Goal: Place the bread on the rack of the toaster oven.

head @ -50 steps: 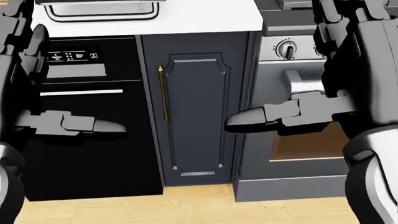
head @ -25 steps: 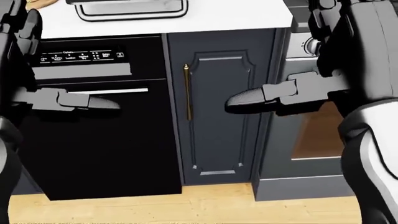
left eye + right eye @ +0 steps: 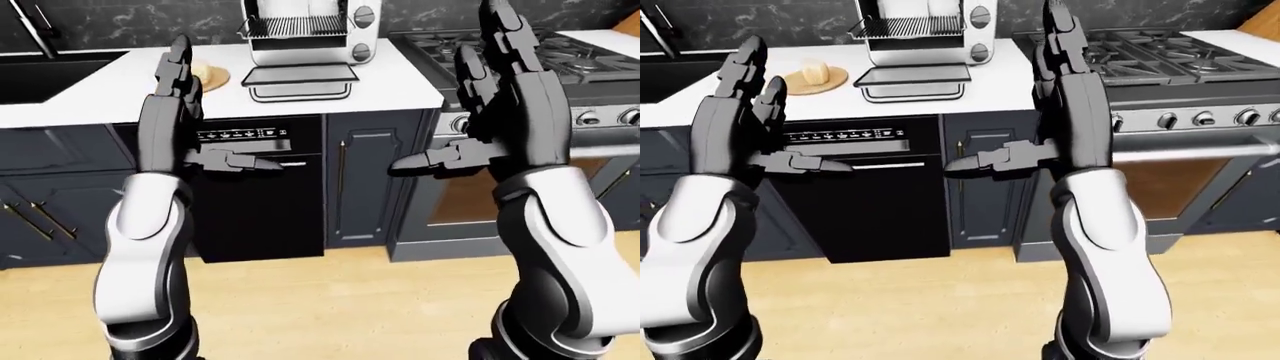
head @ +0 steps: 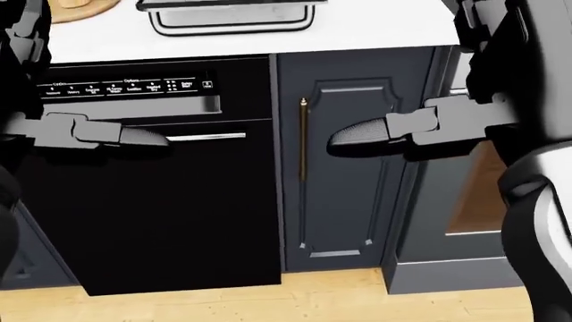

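The toaster oven (image 3: 925, 30) stands on the white counter (image 3: 1005, 79), near the top centre of the right-eye view. Its door (image 3: 912, 76) is folded down and its wire rack (image 3: 905, 27) shows inside. The bread (image 3: 816, 72) lies on a round wooden board to the left of the oven. My left hand (image 3: 760, 97) and right hand (image 3: 1045, 82) are raised, reaching above the counter edge in the view, fingers up and thumbs pointing inward. Both are open and empty, apart from the bread and the oven.
A black dishwasher (image 4: 152, 194) and a dark cabinet door (image 4: 344, 168) stand under the counter. A gas stove (image 3: 1160, 52) with an oven below is at the right. A sink (image 3: 50, 71) is at the left. The floor (image 3: 330, 300) is wood.
The whole head view has shifted: the dishwasher, cabinet and oven door slid right, so the camera moved left. Both hands stay open and raised.
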